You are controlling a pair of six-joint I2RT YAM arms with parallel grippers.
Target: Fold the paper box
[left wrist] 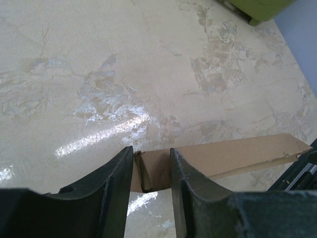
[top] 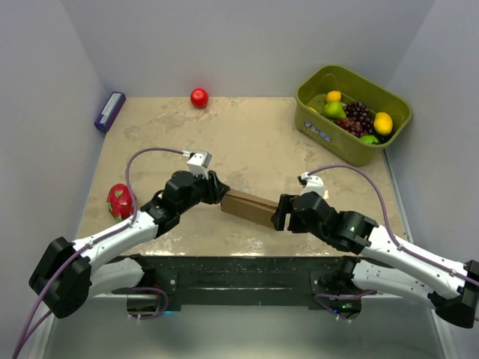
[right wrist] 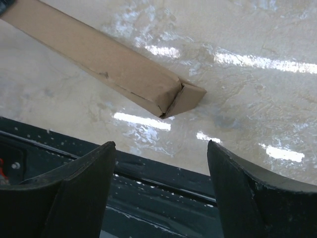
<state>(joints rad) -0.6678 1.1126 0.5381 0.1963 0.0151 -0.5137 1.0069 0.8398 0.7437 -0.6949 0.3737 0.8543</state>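
Between the two end effectors, close to the front edge of the table (top: 254, 134), the paper box (top: 248, 206) is being held up as a long, flattened brown sleeve. One end is sitting inside the left end effector (top: 221, 193), whose fingers (left wrist: 116, 178) are pressing on either side of the cardboard, so that end effector is gripping the paper box. The gripped end is being held up off the table. The other end is hanging in the air above the table just ahead of the right end effector (top: 277, 213), clear of both its fingers. Those jaws are standing wide apart and holding nothing.

The sheet is looking thin and plain, so the box is probably weighing very little. It is likely behaving stiffly along its creases but denting easily if squeezed across a panel. The tabletop is shining glossily, and I am expecting light cardboard to slide on it unless one end is being pinned.

At the end nearest the right end effector, a small end flap (right wrist: 190, 96) is poking out past the folded body. That looks like the sensible place to take hold. I am judging a gentle pinch across the thin edge, right beside a crease, to be safer than a hard grip at mid-panel. Unsecured flaps may be trying to spring open.
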